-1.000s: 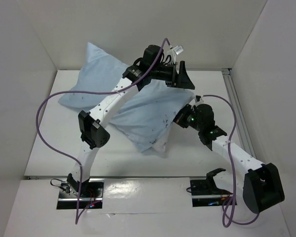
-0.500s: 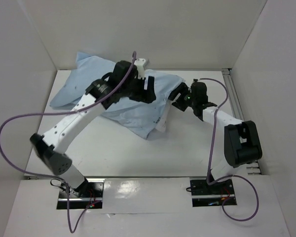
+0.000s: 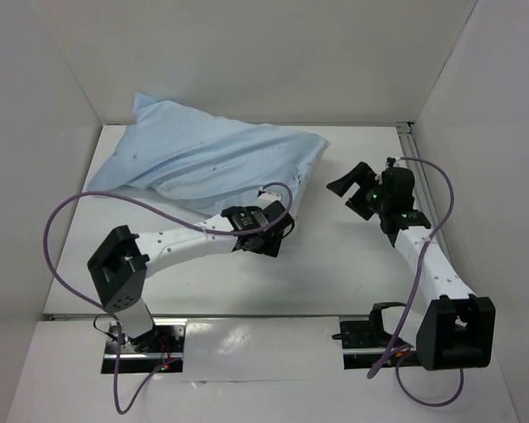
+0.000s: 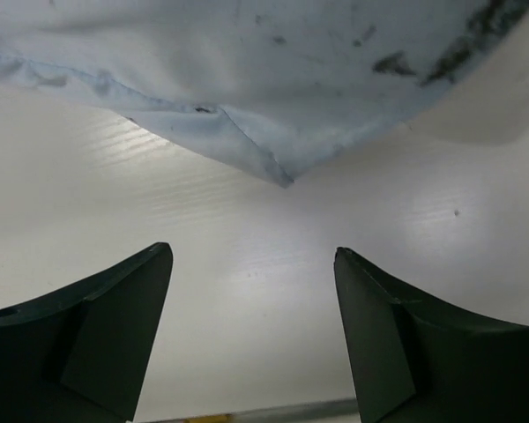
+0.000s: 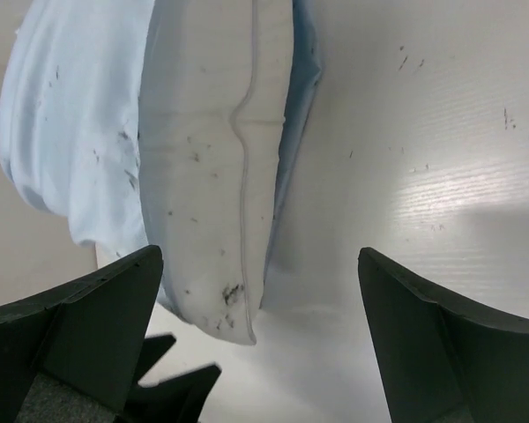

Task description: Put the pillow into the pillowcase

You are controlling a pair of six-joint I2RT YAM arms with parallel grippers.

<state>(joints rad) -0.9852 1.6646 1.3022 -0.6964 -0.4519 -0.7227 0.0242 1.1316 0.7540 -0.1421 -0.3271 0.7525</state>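
From where I stand, the plump white speckled pillow (image 5: 207, 132) looks nearly all inside the thin, wrinkled pale-blue pillowcase (image 3: 203, 154). The bundle lies on the white tabletop (image 3: 335, 264) toward eleven o'clock, with the sack's mouth facing three o'clock. There a strip of the white end shows between the blue hems, so I judge this to be the finishing step, drawing the case over that last end. Neither arm holds anything. The left tool (image 4: 251, 256) stands spread just off the bundle's near edge, at about six o'clock from the mouth, with a blue corner ahead of it. The right tool (image 5: 257, 254) is spread wide at three o'clock from the mouth and looks straight at the exposed end. The next move probably calls for pinching only the thin hem, not the cushion, and tugging it toward three o'clock while the other tool steadies the bulk. I count one pillow, one pillowcase, two arms and two tools.
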